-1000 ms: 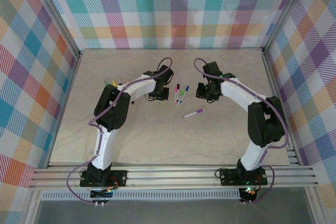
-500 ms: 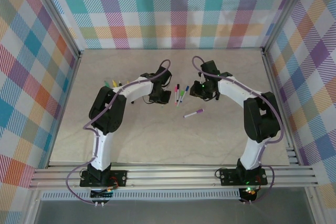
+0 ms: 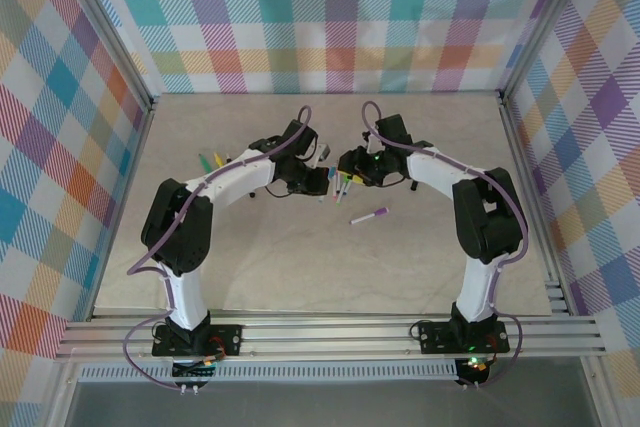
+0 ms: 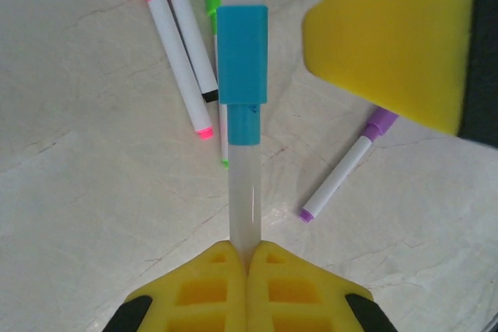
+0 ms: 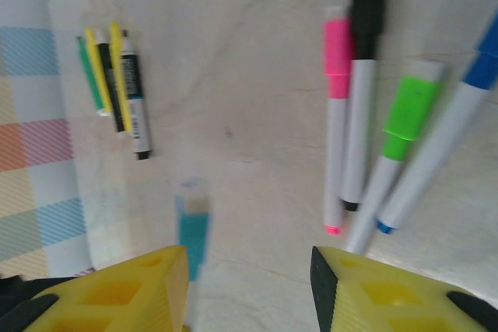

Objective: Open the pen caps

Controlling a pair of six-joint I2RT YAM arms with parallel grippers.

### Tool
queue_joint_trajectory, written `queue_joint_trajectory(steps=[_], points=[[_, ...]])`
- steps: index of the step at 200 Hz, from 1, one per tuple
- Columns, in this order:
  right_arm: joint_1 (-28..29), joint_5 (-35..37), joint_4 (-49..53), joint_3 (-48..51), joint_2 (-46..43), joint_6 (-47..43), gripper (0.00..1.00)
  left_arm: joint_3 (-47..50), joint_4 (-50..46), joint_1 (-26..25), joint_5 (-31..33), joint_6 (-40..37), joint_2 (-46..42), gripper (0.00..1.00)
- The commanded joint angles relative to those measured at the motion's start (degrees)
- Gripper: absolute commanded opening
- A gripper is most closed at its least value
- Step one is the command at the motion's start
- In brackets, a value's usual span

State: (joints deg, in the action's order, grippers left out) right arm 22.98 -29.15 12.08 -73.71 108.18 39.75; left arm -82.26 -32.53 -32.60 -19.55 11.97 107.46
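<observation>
My left gripper (image 4: 247,250) is shut on the white barrel of a pen (image 4: 242,184) that points away from it, above the table. That pen's teal cap (image 4: 242,52) is on. In the top view the left gripper (image 3: 320,180) faces my right gripper (image 3: 347,164) over the middle of the table. The right gripper (image 5: 249,270) stands open, and the blurred teal cap (image 5: 192,231) lies just inside its left finger (image 5: 148,285), not gripped. Capped pink (image 5: 337,114), black (image 5: 362,75), green (image 5: 397,145) and blue (image 5: 443,145) pens lie on the table beyond it.
A purple-capped pen (image 3: 369,215) lies alone nearer the arms. Several markers and highlighters (image 3: 215,159) lie in a bunch at the far left, seen also as dark and yellow sticks (image 5: 117,87). Checked walls close the table (image 3: 420,247) on three sides.
Both grippers have swung toward each other over the middle. The left one has carried its pen rightward to the right gripper, whose jaws have spread wider.
</observation>
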Motion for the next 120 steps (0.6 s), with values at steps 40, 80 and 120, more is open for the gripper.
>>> queue_joint_trajectory(steps=[40,80,120], points=[[1.97,-4.67,-5.31,0.37,1.92,3.89,0.48,0.59,0.59,-1.05,-2.33,0.34,-2.26,0.00],[2.44,-4.08,-4.05,-0.63,2.72,3.76,0.43,0.32,0.45,-1.65,-2.75,0.43,-2.43,0.00],[2.51,-3.90,-3.81,-1.50,3.48,4.02,0.33,0.52,0.67,-1.89,-3.71,0.43,-2.68,0.00]])
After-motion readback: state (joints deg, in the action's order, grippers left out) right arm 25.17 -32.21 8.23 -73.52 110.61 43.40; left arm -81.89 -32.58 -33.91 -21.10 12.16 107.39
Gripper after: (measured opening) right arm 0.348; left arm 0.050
